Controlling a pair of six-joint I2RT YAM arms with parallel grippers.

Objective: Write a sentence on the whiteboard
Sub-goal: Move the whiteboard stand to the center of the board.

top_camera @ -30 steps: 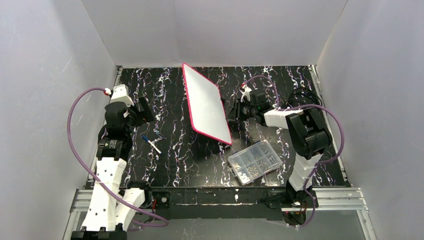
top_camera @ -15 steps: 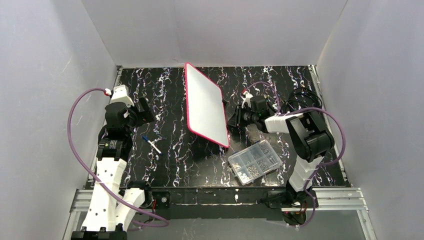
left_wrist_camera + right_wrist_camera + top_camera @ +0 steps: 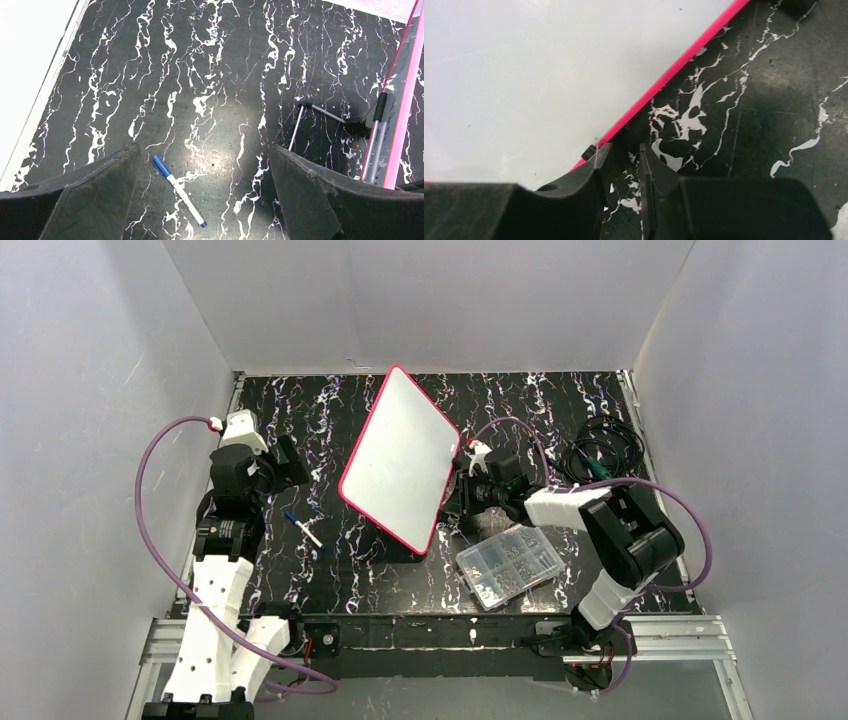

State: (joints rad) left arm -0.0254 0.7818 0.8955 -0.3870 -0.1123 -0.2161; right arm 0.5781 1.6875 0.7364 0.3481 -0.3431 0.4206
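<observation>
Hard to see
The whiteboard [image 3: 524,75] runs off your right wrist picture, its rim hides behind the right claw [image 3: 624,152], and the clear box [image 3: 496,545] has bits too tiny to tell.

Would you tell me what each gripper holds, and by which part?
The left gripper holds nothing. The right gripper sits at the whiteboard's right edge; whether it grips cannot be told.

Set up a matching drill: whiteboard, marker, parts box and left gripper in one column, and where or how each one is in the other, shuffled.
1. whiteboard
2. marker
3. parts box
4. left gripper

A. jaws wide open
B. lying loose on the left half of the table
C. tilted up, mid-table
D. on the table's right half, near its front edge

Pairs: 1-C, 2-B, 3-D, 4-A
</observation>
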